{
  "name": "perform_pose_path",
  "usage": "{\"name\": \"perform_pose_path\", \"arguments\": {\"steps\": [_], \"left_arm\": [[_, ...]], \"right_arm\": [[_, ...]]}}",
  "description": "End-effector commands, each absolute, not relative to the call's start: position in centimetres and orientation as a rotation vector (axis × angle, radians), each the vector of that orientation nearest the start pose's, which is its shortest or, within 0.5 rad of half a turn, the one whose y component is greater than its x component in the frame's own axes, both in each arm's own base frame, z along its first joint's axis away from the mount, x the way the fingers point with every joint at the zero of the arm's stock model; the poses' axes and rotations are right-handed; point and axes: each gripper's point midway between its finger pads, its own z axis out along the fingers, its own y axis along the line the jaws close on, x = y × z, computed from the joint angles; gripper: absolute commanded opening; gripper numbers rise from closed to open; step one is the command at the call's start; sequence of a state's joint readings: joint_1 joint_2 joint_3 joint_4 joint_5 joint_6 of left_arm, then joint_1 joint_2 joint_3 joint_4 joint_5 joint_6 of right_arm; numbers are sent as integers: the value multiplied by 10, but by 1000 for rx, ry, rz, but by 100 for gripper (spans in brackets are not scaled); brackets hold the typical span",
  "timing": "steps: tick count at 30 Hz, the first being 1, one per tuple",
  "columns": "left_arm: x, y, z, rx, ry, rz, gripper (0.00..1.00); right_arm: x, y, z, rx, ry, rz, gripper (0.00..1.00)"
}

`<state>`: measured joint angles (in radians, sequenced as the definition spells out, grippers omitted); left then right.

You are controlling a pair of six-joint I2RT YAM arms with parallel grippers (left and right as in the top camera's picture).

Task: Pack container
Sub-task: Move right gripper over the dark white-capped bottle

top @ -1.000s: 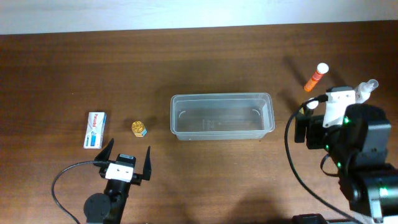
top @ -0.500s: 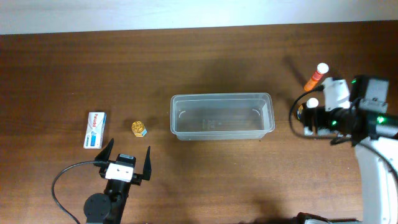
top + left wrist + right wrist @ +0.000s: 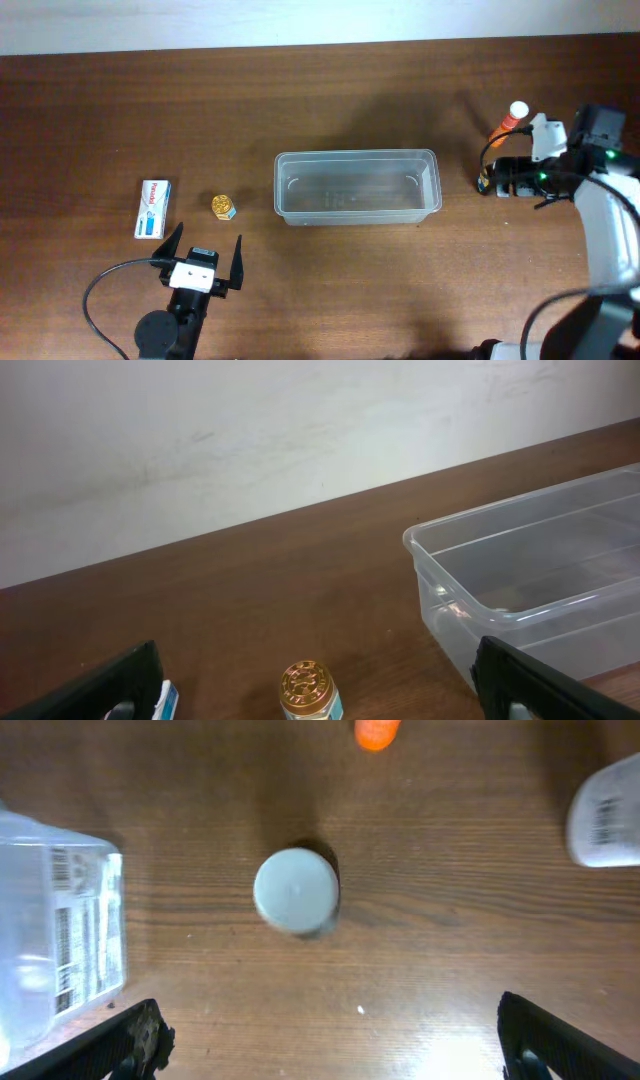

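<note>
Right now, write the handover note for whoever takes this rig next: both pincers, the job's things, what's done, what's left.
Left pincer: open, empty, at the table's near edge, just short of the gold-capped jar.
Right pincer: open, empty, pointing down above a white-capped bottle, to the right of the container.
Container: mid-table, nothing in it.
Blue-and-white box: on the table, left of the jar.
Orange tube: far right of the table.
Done: nothing packed.
Left: every item has to go into the container.
</note>
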<state>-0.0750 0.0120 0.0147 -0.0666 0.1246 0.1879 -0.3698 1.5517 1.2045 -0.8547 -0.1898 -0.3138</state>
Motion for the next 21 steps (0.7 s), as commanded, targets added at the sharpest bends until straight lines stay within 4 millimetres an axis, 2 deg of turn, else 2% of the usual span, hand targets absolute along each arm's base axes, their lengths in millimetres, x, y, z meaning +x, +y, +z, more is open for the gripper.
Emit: {"name": "perform_pose_path", "arguments": {"steps": [1, 12, 17, 21], "left_arm": [[243, -39, 160, 322, 1602, -5, 99], [243, -39, 160, 322, 1602, -5, 99], [243, -39, 160, 322, 1602, -5, 99], [243, -39, 160, 322, 1602, -5, 99]], "right_arm": [[356, -90, 116, 11, 2719, 133, 98], [372, -96, 107, -1, 2689, 112, 99], [375, -88, 104, -58, 2695, 113, 99], [379, -80, 93, -110, 2716, 108, 97]]}}
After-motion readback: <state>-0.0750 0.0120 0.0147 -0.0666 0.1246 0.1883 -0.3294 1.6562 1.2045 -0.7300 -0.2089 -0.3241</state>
